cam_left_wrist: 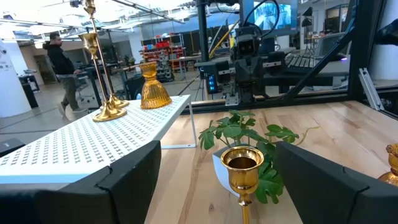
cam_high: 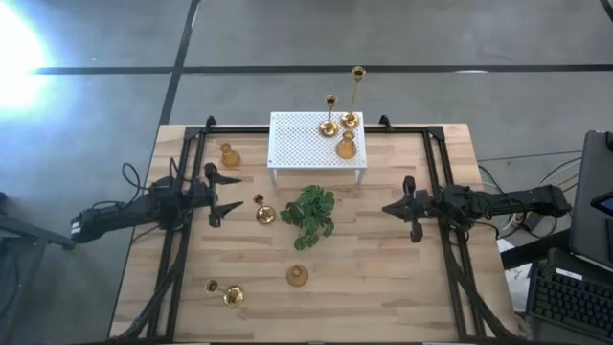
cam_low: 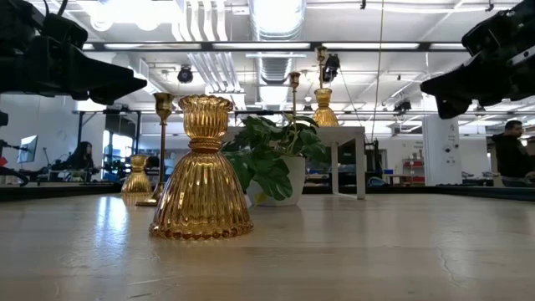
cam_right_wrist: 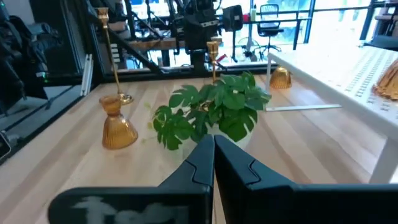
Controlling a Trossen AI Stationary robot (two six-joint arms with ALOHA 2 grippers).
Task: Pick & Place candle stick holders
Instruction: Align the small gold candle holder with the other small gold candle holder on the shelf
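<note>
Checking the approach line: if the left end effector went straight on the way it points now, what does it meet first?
Most likely the short-stemmed gold candle stick holder, which stands centred between the open fingers of the left end effector. The green plant is right behind it. The gap to the holder is hard to judge.

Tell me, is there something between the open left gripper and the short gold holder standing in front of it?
Nothing visible. The left gripper is open and faces the short gold holder across bare table. The plant stands beyond the holder, not between them.
</note>
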